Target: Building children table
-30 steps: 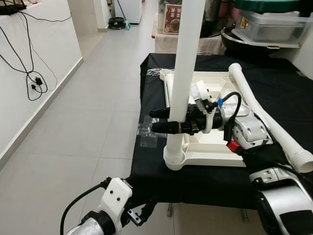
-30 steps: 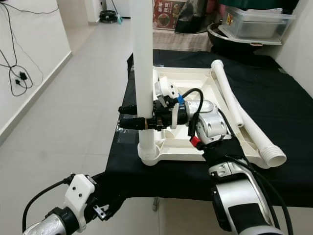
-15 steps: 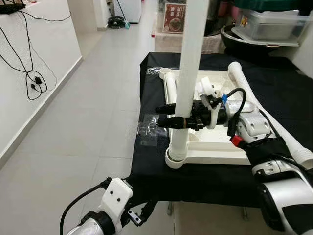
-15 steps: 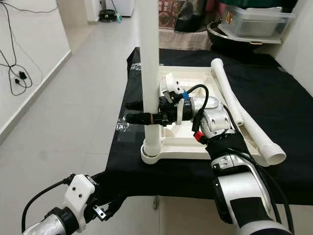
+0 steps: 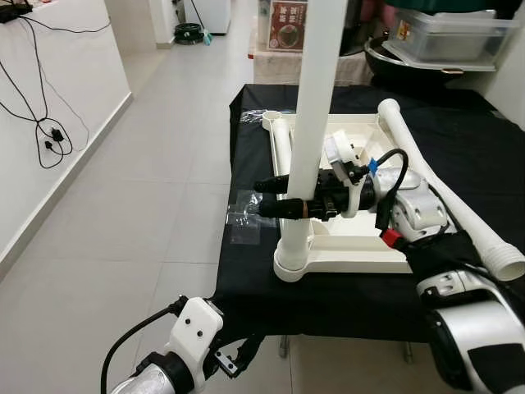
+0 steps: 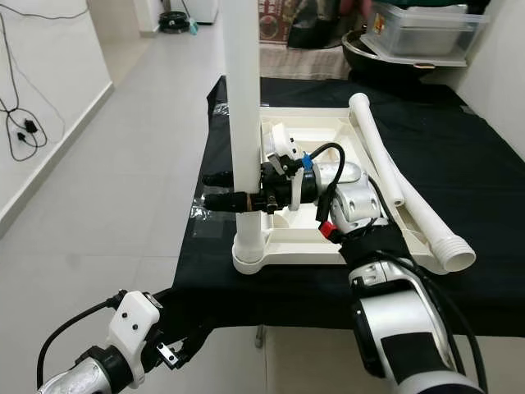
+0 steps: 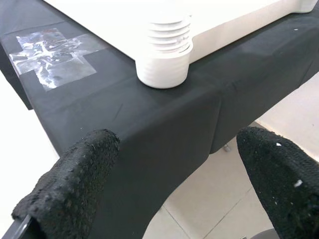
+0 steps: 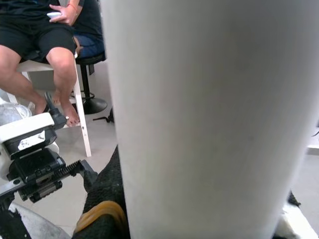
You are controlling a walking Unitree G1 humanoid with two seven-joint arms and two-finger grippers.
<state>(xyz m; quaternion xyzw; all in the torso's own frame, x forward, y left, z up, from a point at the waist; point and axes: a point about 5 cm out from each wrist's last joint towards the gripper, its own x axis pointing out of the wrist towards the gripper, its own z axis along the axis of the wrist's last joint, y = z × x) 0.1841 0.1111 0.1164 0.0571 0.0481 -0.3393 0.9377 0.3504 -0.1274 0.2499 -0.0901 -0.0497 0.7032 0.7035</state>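
Right pincer (image 5: 271, 199) reaches sideways across the near-left corner of the bench (image 5: 476, 148), its 2 black fingers closed around 1 white table leg (image 5: 316, 98). This leg stands upright, long axis vertical, with its ribbed foot seated in the corner socket (image 5: 292, 261) of the upturned white tabletop (image 5: 361, 246). The tabletop lies on the black cloth toward the bench's left edge. The right arm is plainly the nearer one, since it already holds the leg just above the socket.

Left pincer (image 7: 164, 189) hangs low beside the bench's near-left corner, fingers spread wide and holding nothing, looking down at the socket.

Count: 1 tabletop; 4 legs visible, namely 1 upright, 2 loose legs (image 5: 443, 189) lying along the tabletop's right side, and 1 more (image 5: 281, 144) lying at its far-left edge.
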